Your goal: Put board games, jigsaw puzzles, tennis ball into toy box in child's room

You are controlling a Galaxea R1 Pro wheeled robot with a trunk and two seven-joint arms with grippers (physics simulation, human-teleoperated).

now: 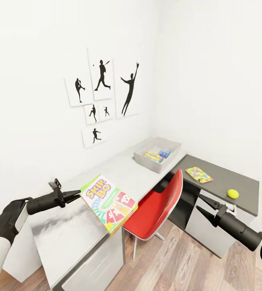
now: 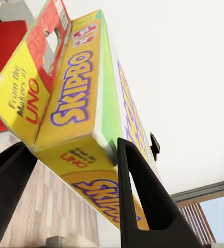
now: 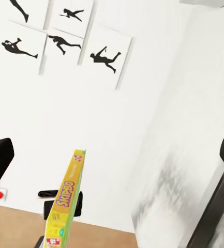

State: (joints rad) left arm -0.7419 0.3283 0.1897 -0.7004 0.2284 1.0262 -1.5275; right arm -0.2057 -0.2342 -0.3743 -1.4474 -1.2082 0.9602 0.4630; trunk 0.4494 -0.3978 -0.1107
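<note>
My left gripper [image 1: 75, 195] is shut on one edge of the yellow-green Skip-Bo board game [image 1: 109, 199], holding it above the pale grey table [image 1: 66, 230]. In the left wrist view its black fingers [image 2: 142, 199] clamp the Skip-Bo box [image 2: 75, 103]. The grey toy box [image 1: 142, 159] stands further along the table and holds a mosaic jigsaw puzzle [image 1: 153, 156] and a small blue game box [image 1: 164, 153]. Another jigsaw puzzle [image 1: 198, 174] and the yellow-green tennis ball [image 1: 233, 193] lie on the dark grey top. My right gripper [image 1: 203, 199] hovers open before that top, with nothing between its fingers.
A red chair [image 1: 159, 206] stands between the table and the dark grey cabinet [image 1: 227, 182], under the held box. Black silhouette pictures [image 1: 102, 93] hang on the white wall. Wood plank floor [image 1: 179, 258] lies below. The right wrist view sees the Skip-Bo box [image 3: 65, 206] edge-on.
</note>
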